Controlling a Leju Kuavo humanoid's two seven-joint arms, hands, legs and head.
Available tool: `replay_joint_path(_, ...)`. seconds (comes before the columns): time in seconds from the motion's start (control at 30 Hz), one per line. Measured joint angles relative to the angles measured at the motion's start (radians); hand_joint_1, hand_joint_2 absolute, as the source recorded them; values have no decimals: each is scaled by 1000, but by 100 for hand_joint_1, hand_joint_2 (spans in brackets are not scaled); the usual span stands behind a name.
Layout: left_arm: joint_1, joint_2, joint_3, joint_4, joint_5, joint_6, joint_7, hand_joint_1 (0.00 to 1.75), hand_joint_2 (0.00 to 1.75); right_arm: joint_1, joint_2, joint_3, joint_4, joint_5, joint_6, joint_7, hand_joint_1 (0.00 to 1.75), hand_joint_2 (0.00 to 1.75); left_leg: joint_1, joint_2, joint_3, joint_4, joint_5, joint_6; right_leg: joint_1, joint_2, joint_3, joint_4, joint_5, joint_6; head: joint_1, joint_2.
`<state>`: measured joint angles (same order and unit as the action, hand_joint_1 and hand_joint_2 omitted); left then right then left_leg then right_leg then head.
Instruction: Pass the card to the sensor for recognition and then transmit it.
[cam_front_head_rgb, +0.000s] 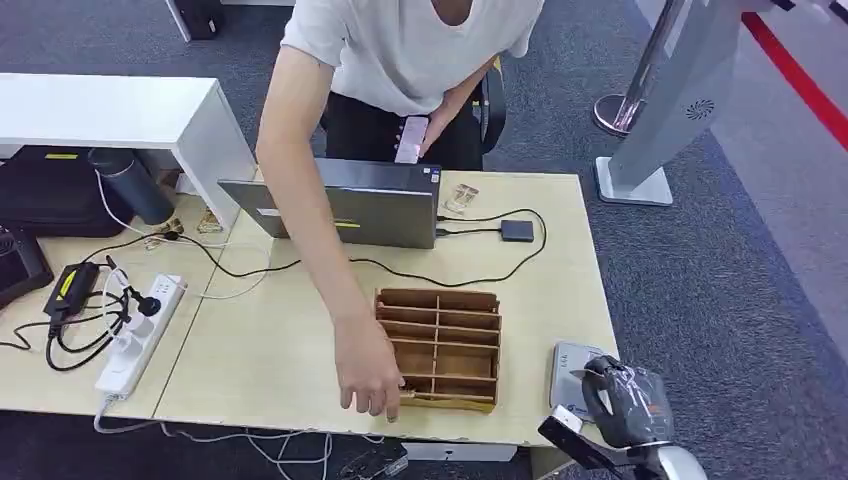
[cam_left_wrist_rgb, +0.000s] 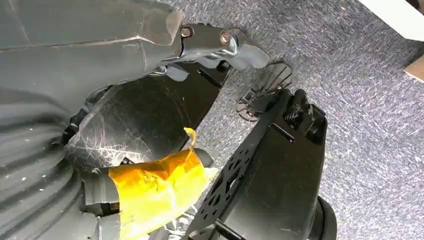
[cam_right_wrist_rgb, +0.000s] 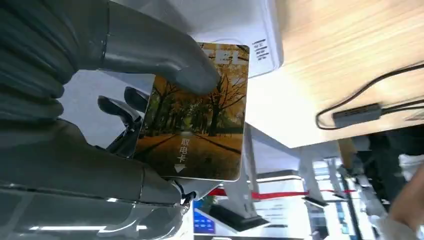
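Card (cam_right_wrist_rgb: 197, 112): pinched by right hand (cam_right_wrist_rgb: 100, 115), thumb on its face, over sensor (cam_front_head_rgb: 570, 375) at lower right of frame.
Left hand (cam_left_wrist_rgb: 65, 125): grasp cannot be told.
Person's hand (cam_front_head_rgb: 368, 375): at organiser (cam_front_head_rgb: 440, 345).

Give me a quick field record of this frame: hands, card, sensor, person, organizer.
right hand: holds the card, thumb pressed on its face
card: autumn-tree print, held over the sensor
sensor: grey pad at the table's near right corner
left hand: hangs over carpet, state unclear
person's hand: at the wooden organizer's near left corner
wooden organizer: on the table, slotted
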<state>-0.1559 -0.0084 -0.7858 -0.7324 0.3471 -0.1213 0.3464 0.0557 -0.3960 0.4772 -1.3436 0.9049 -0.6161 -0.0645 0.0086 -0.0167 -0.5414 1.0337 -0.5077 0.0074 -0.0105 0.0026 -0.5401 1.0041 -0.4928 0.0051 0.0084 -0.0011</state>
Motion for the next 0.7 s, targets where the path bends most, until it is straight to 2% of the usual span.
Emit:
replay_joint_path(0.13, -2, 0, -5, 0, -18, -4, 4, 0, 175, -50, 0, -24, -42, 38, -3, -25, 175, 175, 0, 2, 0, 0, 1, -1, 0, 2, -1, 1, 1, 0, 0, 0)
replay_joint_path(0.33, -5, -5, -10, 0, -44, -18, 4, 0, 175, -193, -1, -79, -90, 55, 7, -71, 175, 175, 0, 2, -1, 0, 3, 1, 0, 2, -2, 1, 3, 1, 0, 0)
replay_joint_path(0.7, -12, -10, -14, 0, -88, -45, 3, 0, 175, -331, 2, -60, -130, 95, 14, -94, 175, 175, 0, 1, -3, 0, 3, 1, 0, 2, -4, 1, 3, 1, 0, 0)
